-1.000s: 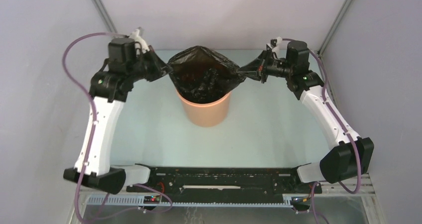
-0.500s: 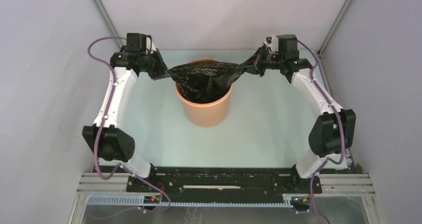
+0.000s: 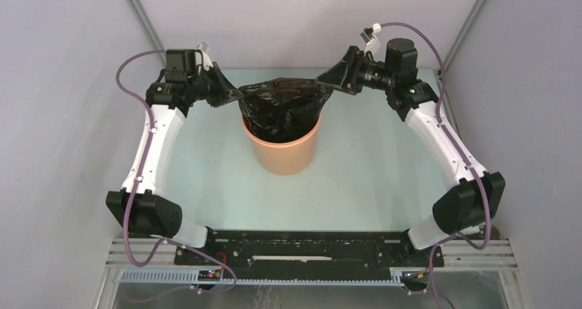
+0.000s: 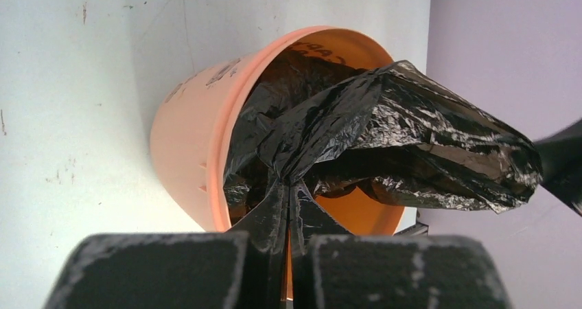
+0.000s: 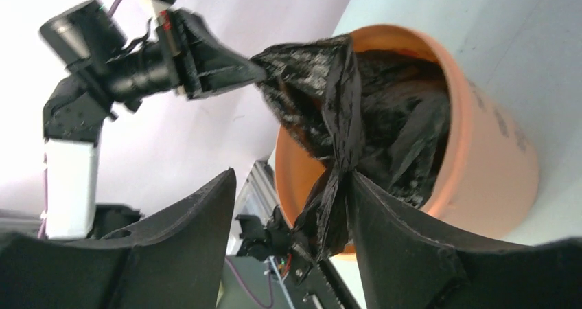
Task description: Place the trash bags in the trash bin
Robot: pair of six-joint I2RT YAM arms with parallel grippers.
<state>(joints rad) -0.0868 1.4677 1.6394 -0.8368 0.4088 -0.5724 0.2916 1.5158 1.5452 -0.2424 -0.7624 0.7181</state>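
Note:
The orange trash bin (image 3: 283, 151) stands upright in the middle of the table. The glossy black trash bag (image 3: 281, 106) sits partly inside it, its top bunched above the rim and stretched to both sides. At the bin's far left, my left gripper (image 3: 230, 95) is shut on the bag's left corner; in the left wrist view the film (image 4: 384, 137) runs pinched from between the jaws (image 4: 288, 189) over the bin (image 4: 192, 137). My right gripper (image 3: 334, 75) stands open at the far right; the bag's other corner (image 5: 336, 206) hangs loose against one finger (image 5: 384, 220).
Grey walls close in on the left, right and back of the pale table (image 3: 384, 172). Both arm bases and a black rail (image 3: 302, 244) sit along the near edge. My left gripper (image 5: 243, 69) also shows in the right wrist view.
My right jaws have gone from shut on the bag's corner to wide apart, and that wrist has lifted slightly. The left gripper has kept its grip and shifted little.

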